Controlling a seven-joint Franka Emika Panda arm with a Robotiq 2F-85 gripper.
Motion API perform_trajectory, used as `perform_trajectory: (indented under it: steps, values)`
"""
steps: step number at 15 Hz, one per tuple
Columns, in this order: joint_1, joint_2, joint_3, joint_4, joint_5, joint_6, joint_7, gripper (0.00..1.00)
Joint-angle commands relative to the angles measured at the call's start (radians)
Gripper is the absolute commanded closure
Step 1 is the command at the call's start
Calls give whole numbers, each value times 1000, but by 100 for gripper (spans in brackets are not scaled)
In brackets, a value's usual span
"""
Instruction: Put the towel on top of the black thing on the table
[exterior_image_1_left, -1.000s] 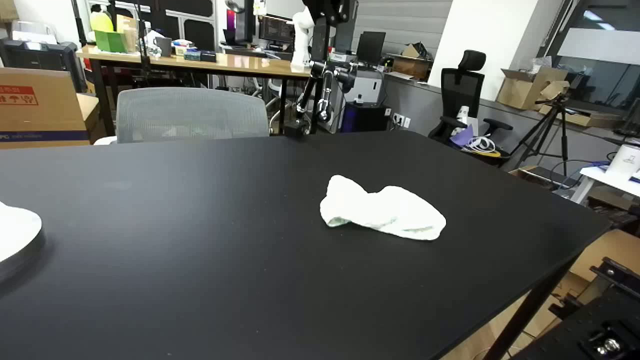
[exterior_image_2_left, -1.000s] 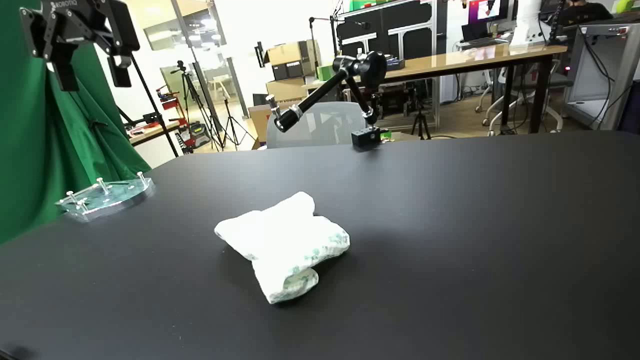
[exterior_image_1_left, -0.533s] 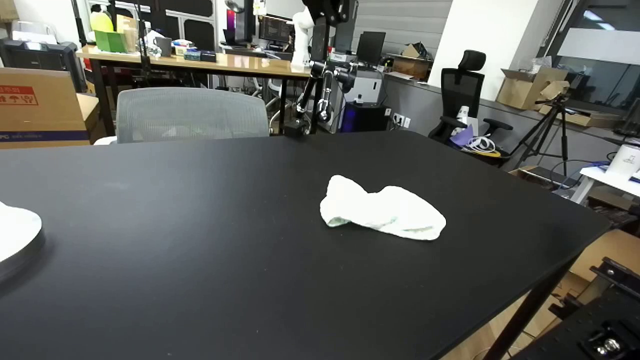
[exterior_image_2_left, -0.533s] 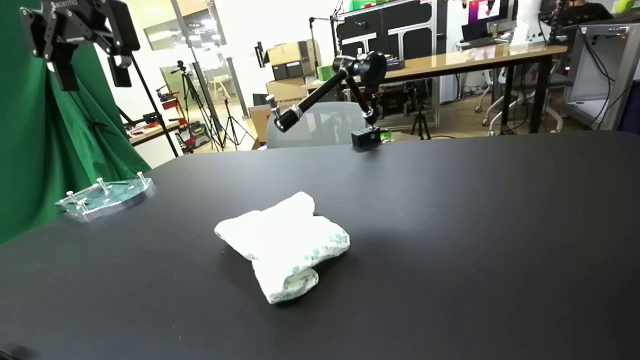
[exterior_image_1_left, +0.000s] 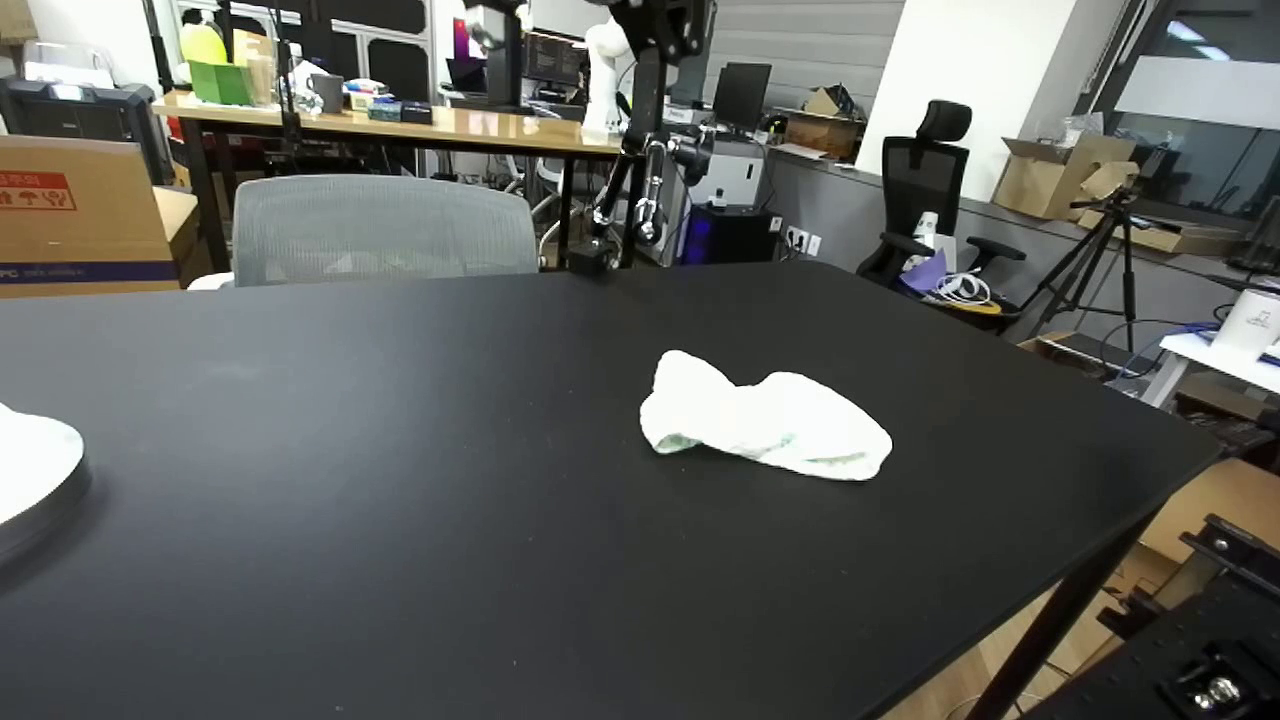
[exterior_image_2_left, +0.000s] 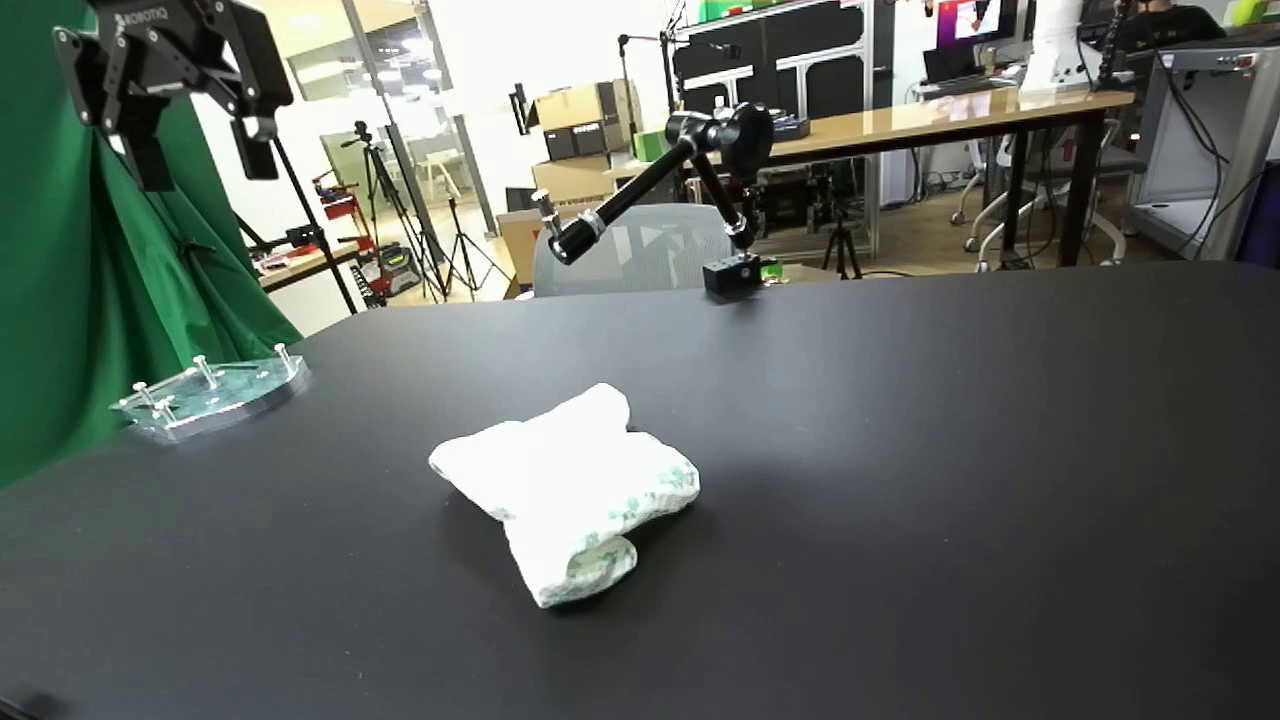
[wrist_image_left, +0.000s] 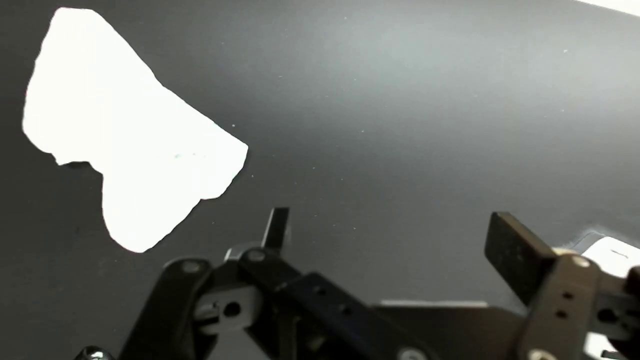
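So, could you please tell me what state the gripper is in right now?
Gripper: open, holding nothing; the white towel lies apart from it.

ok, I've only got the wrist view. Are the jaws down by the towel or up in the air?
Observer: Up. In an exterior view the jaws hang well above the table, apart from the towel.
Operator: Is the towel flat? It's blown out white here.
Observer: No. In an exterior view it's bunched up, with folds showing.
Operator: Any black thing standing on the table?
Observer: Yes, both exterior views show a black block at its edge, near a grey chair.
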Motion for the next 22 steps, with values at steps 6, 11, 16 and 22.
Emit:
perform_trajectory:
  steps: [6, 11, 16, 22]
  values:
    - [-53, 64, -19, -153, -326, 296, 215, 0]
    - [-85, 151, -69, -224, -443, 443, 333, 0]
    - [-93, 238, -119, -251, -375, 566, 303, 0]
    - [-89, 294, -125, -254, -242, 625, 260, 0]
